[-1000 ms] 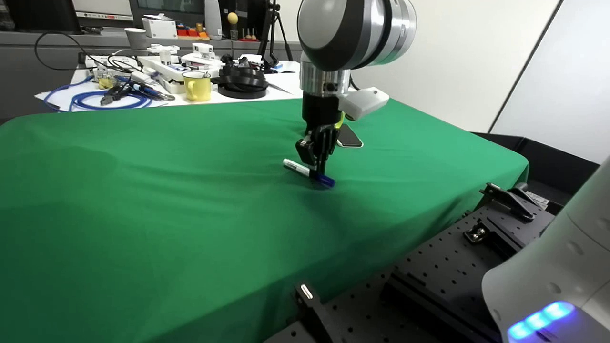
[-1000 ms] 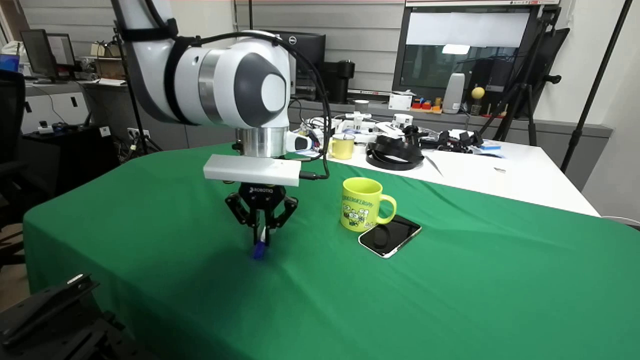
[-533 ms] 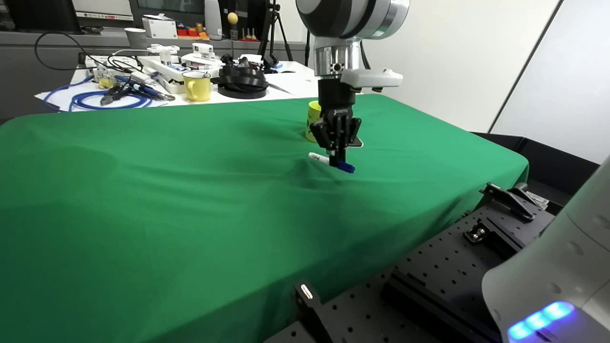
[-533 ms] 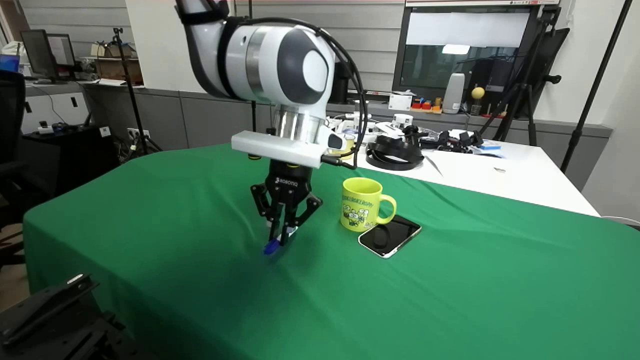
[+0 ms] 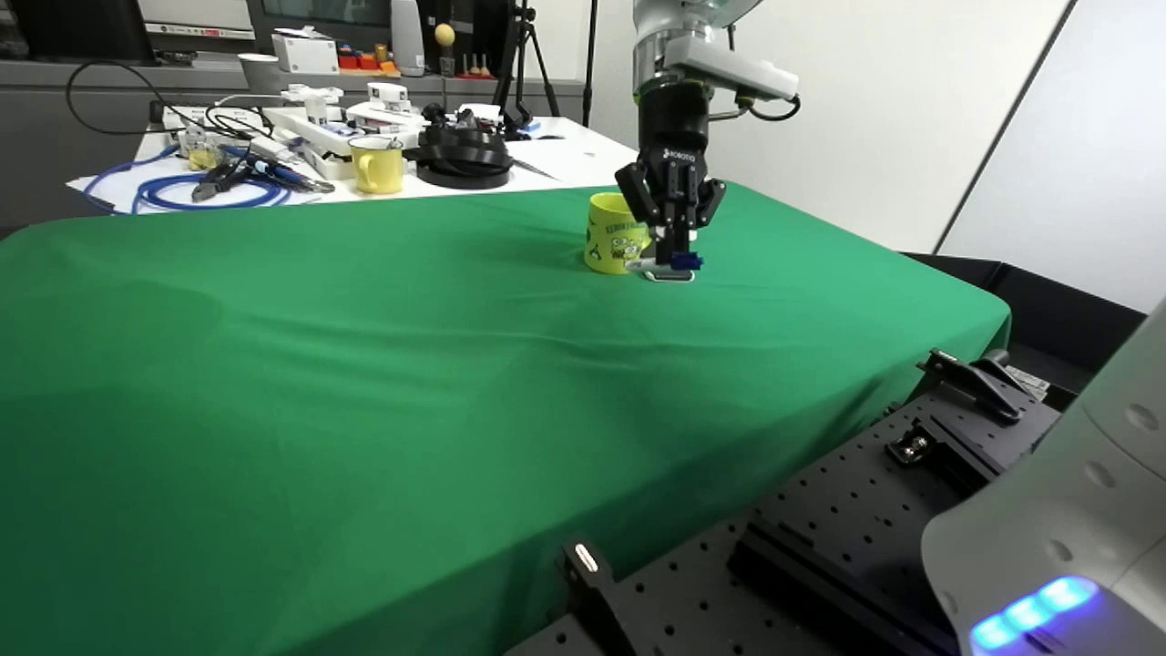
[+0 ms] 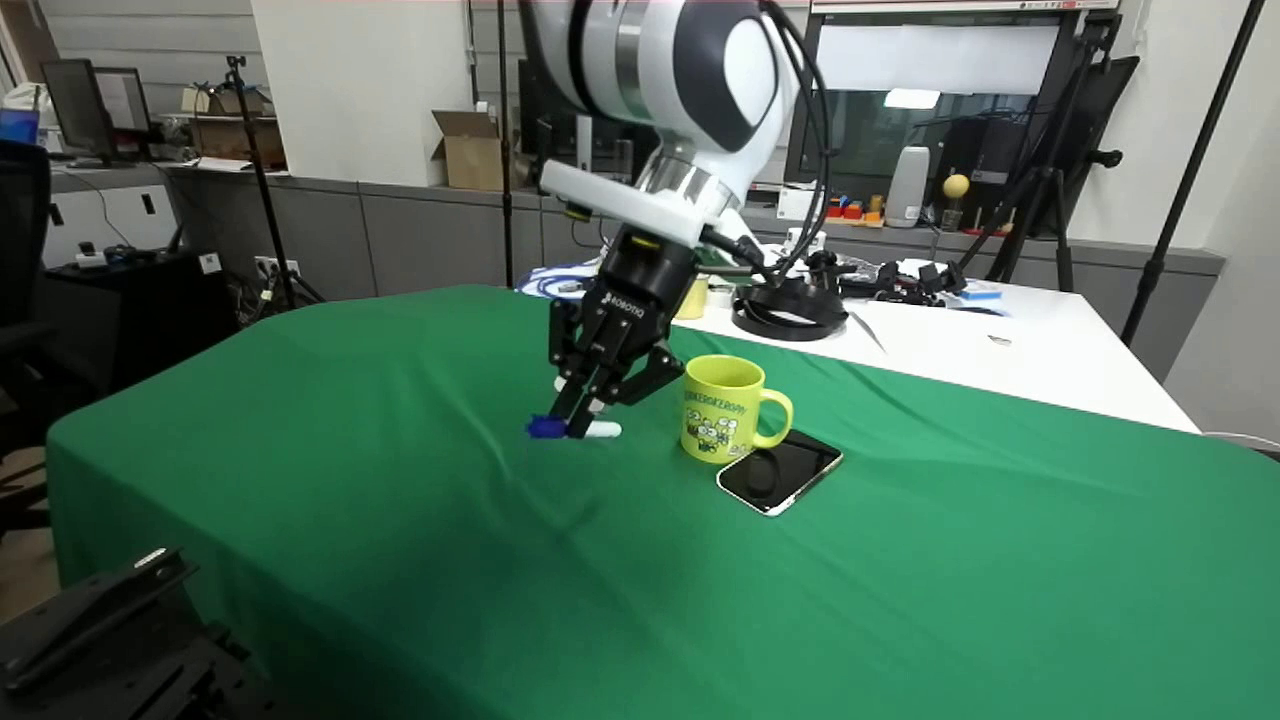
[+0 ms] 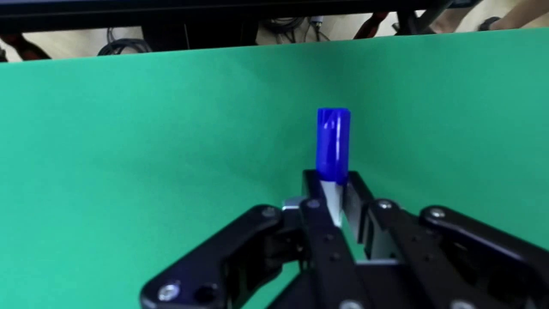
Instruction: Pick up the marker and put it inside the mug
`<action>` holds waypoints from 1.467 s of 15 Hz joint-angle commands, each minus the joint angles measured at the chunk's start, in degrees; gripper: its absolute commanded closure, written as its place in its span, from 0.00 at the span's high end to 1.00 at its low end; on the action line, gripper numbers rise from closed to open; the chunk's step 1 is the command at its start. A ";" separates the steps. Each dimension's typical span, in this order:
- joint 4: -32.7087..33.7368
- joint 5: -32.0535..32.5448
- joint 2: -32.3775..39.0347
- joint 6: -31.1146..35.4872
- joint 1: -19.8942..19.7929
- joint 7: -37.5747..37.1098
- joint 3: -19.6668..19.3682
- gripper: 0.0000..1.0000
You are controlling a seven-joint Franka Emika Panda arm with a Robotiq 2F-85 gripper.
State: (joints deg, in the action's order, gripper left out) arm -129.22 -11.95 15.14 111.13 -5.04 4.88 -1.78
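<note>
Over the last second the gripper (image 6: pixel 577 425) has risen and moved toward the mug (image 6: pixel 718 410), and it now stands tilted instead of upright. It is pinched tight on the marker (image 7: pixel 333 165), just behind the blue cap (image 6: pixel 546 427). The marker hangs almost level near the mug, above the green cloth (image 6: pixel 850 600), its height hard to judge. Mug and phone (image 6: pixel 780 472) have stayed put.

In an exterior view we see a black chair (image 6: pixel 18 240), two monitors (image 6: pixel 76 106), a plain white wall (image 6: pixel 340 90) and a dark-framed window (image 6: pixel 860 130) with a bright patch (image 6: pixel 912 98) on it. Behind the green-covered table (image 6: pixel 760 580) lies a white tabletop (image 6: pixel 1060 370). In the wrist view we make out pale floor (image 7: pixel 81 45) beyond the table.
</note>
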 commanded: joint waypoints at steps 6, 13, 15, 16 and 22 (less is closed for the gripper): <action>13.14 -18.59 4.17 -16.02 -6.24 -3.19 -3.45 0.05; 13.71 -34.04 5.37 -14.82 -6.96 -6.71 -5.02 0.05; 13.53 -36.19 5.43 -14.16 -6.69 -7.38 -5.45 0.05; 13.47 -37.01 5.46 -13.72 -6.56 -7.65 -5.58 0.05; 13.28 -39.35 5.58 -11.54 -6.04 -10.50 -6.09 0.05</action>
State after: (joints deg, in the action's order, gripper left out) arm -117.13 -49.87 20.17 99.34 -11.76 -1.91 -7.18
